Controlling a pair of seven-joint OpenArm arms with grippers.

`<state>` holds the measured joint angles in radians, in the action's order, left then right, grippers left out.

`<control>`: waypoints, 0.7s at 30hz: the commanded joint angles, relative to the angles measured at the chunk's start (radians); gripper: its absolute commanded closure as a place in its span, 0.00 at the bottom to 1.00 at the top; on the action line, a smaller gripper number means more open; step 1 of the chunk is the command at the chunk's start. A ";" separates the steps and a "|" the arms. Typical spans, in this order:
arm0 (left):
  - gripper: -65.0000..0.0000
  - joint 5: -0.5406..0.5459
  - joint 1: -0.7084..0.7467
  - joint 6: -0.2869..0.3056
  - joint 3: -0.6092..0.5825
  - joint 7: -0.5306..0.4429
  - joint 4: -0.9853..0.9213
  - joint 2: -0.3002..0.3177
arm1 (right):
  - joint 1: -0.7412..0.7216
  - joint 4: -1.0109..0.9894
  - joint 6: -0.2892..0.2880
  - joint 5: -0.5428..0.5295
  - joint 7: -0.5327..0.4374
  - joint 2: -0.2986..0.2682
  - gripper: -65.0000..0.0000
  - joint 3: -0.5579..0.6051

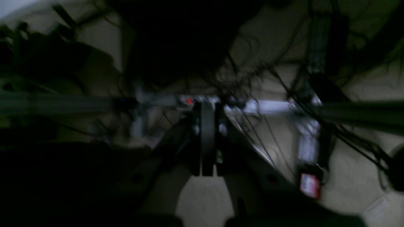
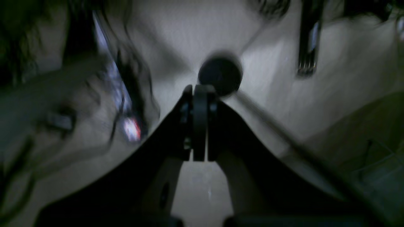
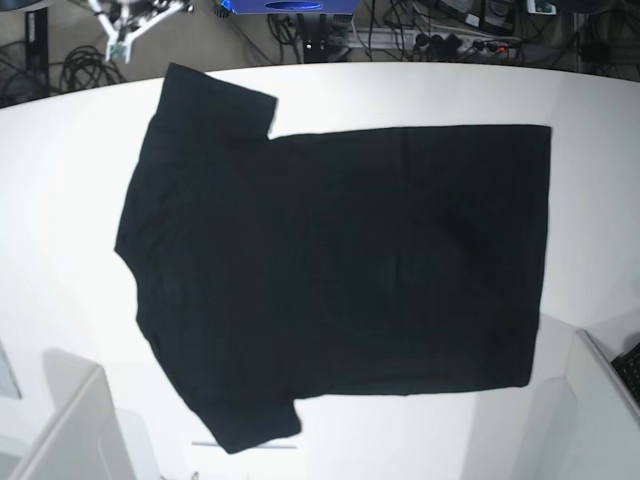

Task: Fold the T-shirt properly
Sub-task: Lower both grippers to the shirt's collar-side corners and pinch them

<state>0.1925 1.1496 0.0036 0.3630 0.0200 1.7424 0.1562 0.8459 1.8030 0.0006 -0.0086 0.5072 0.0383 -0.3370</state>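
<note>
Left gripper and right gripper: you've got both jaws closed, holding nothing. T-shirt lies flat, plain black side up, on the table.

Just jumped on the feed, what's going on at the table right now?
Nothing is being handled yet. The T-shirt lies spread flat and unfolded on the white table, plain black side up, sleeves toward the base view's left. Both arms are off it: the left end effector and the right end effector are shut and empty, their wrist cameras showing only blurred cables and floor.
</note>
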 commanded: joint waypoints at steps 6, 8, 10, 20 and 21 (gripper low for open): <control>1.00 0.005 0.019 -0.011 0.109 -0.019 0.136 0.009 | -0.035 0.214 0.005 0.006 0.011 0.033 1.00 -0.018; 1.00 0.005 0.014 -0.011 0.120 -0.019 0.178 0.009 | -0.081 0.217 0.005 0.006 0.012 0.050 1.00 -0.014; 1.00 0.006 -0.007 -0.011 0.118 -0.019 0.204 0.009 | -0.121 0.215 0.003 0.005 0.015 0.074 1.00 -0.014; 1.00 0.289 -0.142 0.098 0.172 -0.009 0.190 0.042 | -0.208 0.215 -0.236 -0.520 0.141 0.035 0.67 -0.127; 1.00 0.330 -0.158 0.132 0.186 -0.009 0.178 0.042 | -0.219 0.214 -0.262 -0.580 0.170 0.028 0.56 -0.150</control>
<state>0.5232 0.9787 0.1406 0.5434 0.0277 1.9137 0.1955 0.6262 2.0006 -0.2508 -0.5785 0.6872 0.0673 -0.4847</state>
